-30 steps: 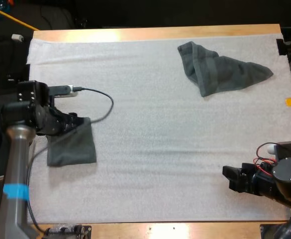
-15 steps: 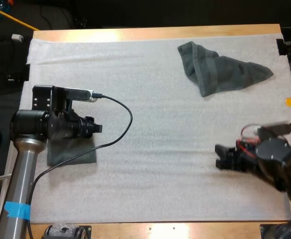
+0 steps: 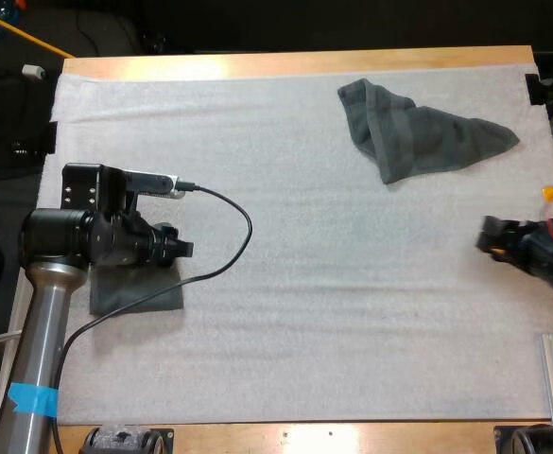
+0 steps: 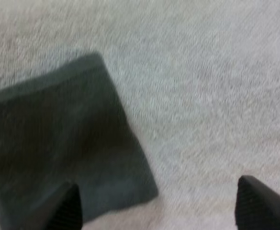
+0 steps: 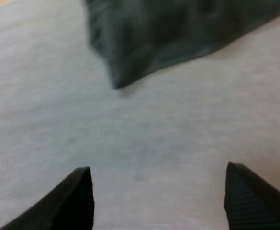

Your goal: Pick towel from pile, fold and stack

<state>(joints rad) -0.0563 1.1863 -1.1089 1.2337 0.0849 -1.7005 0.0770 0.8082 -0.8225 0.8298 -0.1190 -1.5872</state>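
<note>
My left gripper [image 3: 180,249] is released over the folded towel [image 3: 142,291], which my arm half hides; my right gripper [image 3: 489,235], fingers apart, hangs near the crumpled towel [image 3: 418,137], far right on the mat [image 3: 304,312].

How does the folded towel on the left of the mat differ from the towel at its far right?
The folded towel lies flat as a neat rectangle with straight edges; the crumpled towel is bunched, with creases and an uneven outline. The folded towel covers less of the mat than the crumpled towel. Both are dark grey-green and rest on the white mat.
</note>
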